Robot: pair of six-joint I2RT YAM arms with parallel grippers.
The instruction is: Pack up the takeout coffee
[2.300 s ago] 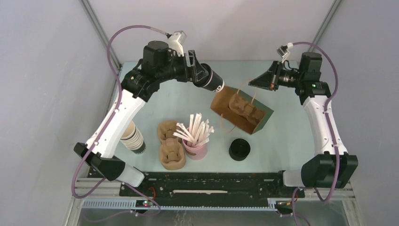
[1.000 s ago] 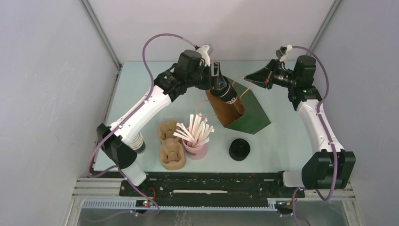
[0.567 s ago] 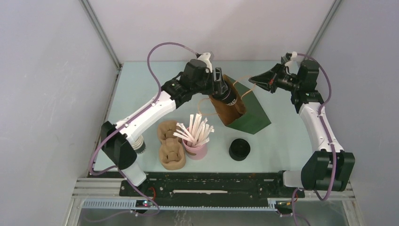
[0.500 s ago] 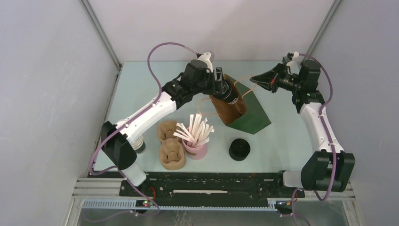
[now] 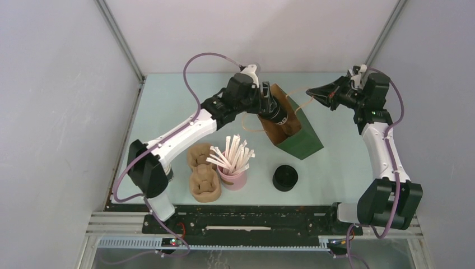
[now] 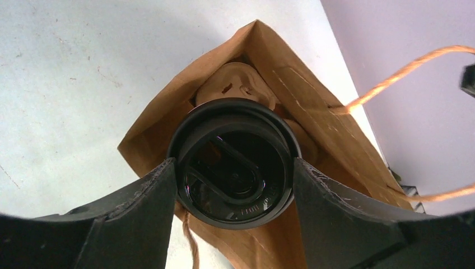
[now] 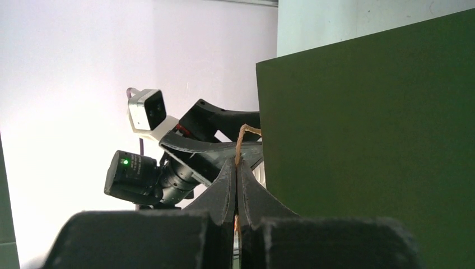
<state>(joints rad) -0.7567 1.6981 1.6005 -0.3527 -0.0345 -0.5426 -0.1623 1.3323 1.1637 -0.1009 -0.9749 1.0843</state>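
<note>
The takeout coffee (image 5: 278,116), a black cup with a black lid (image 6: 234,162), sits tilted in the mouth of the paper bag (image 5: 305,140), which is green outside and brown inside (image 6: 313,112). My left gripper (image 6: 234,168) is shut on the cup, one finger on each side of the lid. A brown pulp cup carrier (image 6: 235,81) lies deeper in the bag, behind the cup. My right gripper (image 7: 237,168) is shut on the bag's twine handle (image 7: 241,140), holding it taut at the back right (image 5: 310,91).
In front of the bag stand a pink holder of white straws (image 5: 234,176), a squat black stack of lids (image 5: 285,177) and a brown two-cup carrier (image 5: 203,171). A ribbed cup stack (image 5: 166,171) is partly hidden behind the left arm.
The left arm has carried the coffee right and down into the bag's mouth. The right gripper has drawn the handle rightward, and the bag stands more upright.
</note>
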